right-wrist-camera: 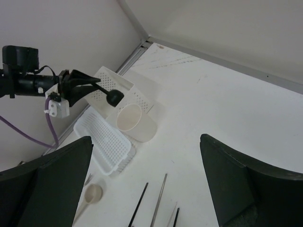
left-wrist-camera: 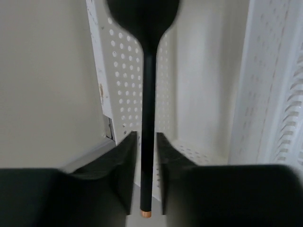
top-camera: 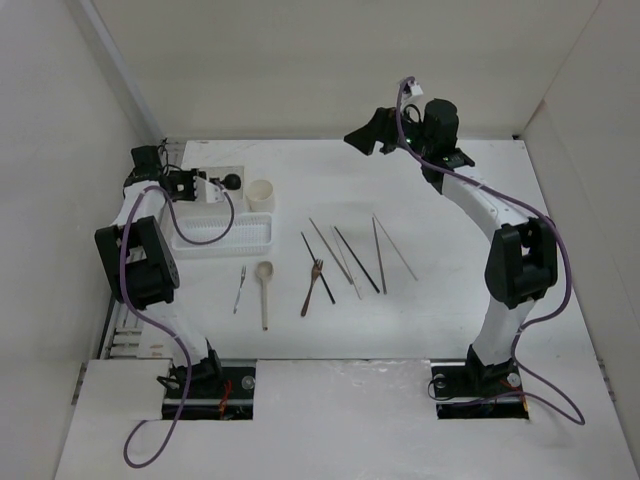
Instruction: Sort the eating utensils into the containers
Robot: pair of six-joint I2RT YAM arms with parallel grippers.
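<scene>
Black spoon (left-wrist-camera: 148, 94), clamped by its handle in left pincer (left-wrist-camera: 146, 138), hangs above the box (left-wrist-camera: 118, 71).

cup (top-camera: 261, 193) right of box (top-camera: 236, 170) | tray (top-camera: 225, 246) before both — spoon (top-camera: 264, 285) before tray | chopsticks (top-camera: 357, 260) rightmost

Three containers (top-camera: 225, 248), two forks (top-camera: 311, 290), a pale spoon (top-camera: 265, 290) (plus a dark spoon (left-wrist-camera: 148, 118)), about six chopsticks (top-camera: 357, 260).

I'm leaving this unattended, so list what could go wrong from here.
The left gripper pinches the dark spoon only near its handle end, so the long spoon could swing or slip. The spoon's bowl hangs near the box wall beside the cream cup; released now, it might bounce off the wall or drop into the cup.
</scene>
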